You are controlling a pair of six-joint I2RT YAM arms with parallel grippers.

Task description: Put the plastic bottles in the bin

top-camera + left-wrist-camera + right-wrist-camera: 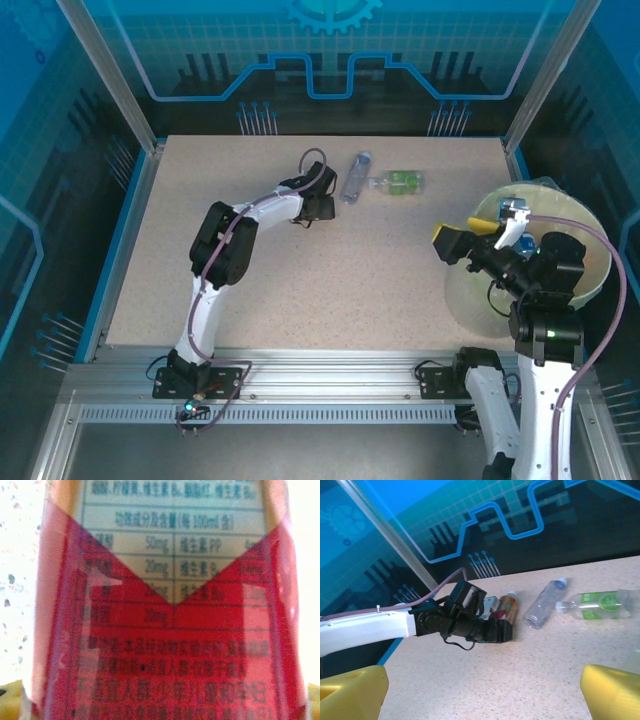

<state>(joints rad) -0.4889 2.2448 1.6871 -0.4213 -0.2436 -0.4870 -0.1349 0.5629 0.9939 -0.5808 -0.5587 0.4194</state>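
Left claw (322, 208): set around a red-labelled bottle (506, 609) that lies on its side, one finger on each side. The label crowds the wrist camera (some of its print is too blurred to read). Whether the fingers press the bottle or merely flank it cannot be told. This bottle is on the table (300, 300), well to the left of the bin (462, 300) and farther back.

Right claw (465, 237): spread wide, with nothing between its yellow fingers (350, 690). It hangs over the bin's left rim.

Remaining bottles: a clear bottle (354, 177) with a blue cap lies on its side between the left claw and the bin. A green-labelled bottle (398, 182) lies just beside it, on the side nearer the bin. Both are outside the bin and well apart from it.
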